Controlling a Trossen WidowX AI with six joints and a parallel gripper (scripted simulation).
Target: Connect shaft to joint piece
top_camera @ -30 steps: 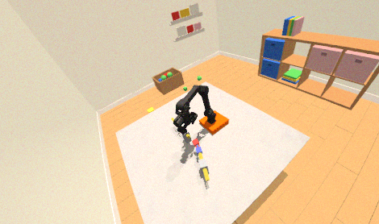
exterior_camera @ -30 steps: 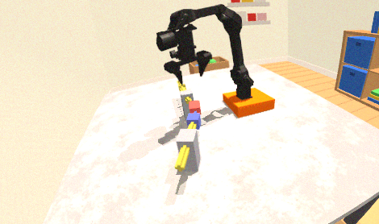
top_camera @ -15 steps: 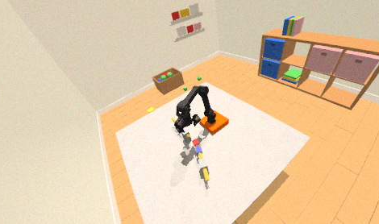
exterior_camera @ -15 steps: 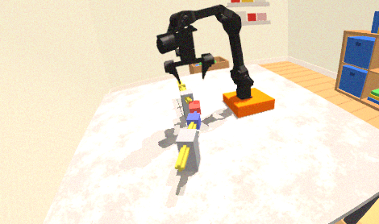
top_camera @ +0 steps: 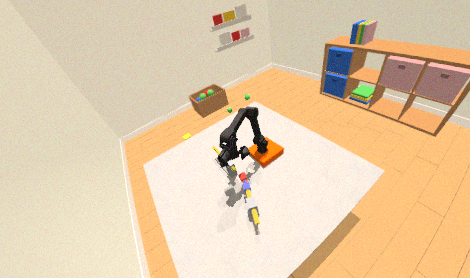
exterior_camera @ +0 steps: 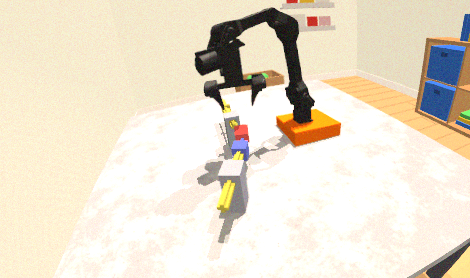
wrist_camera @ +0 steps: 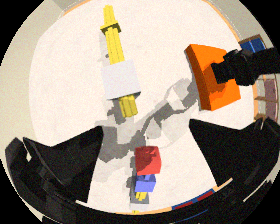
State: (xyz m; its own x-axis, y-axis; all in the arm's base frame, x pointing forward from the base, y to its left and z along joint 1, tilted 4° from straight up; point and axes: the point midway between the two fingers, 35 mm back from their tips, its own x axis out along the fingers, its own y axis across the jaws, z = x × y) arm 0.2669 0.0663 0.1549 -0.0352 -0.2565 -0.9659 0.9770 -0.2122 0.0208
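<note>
The red joint piece [top_camera: 243,176] [exterior_camera: 241,133] [wrist_camera: 148,160] sits on the blue hinge part [top_camera: 246,186] [exterior_camera: 240,148] [wrist_camera: 145,182], at the end of the yellow first shaft [top_camera: 256,217] [exterior_camera: 226,195]. That shaft runs through a grey block [exterior_camera: 232,168]. The second yellow shaft [exterior_camera: 226,106] [wrist_camera: 115,47] runs through the other block [exterior_camera: 231,120] [wrist_camera: 120,79]. Its near end stands apart from the red piece, with a gap between. The red piece's opening cannot be made out. My gripper [exterior_camera: 238,106] [wrist_camera: 147,127] is open and empty, above the parts; its fingers touch neither the red piece nor the blue part.
The orange arm base [top_camera: 268,151] [exterior_camera: 310,129] [wrist_camera: 226,97] stands to the right of the shafts. A brown box [top_camera: 208,101] with balls stands by the wall. A shelf [top_camera: 403,47] with blue and pink bins is at the back right.
</note>
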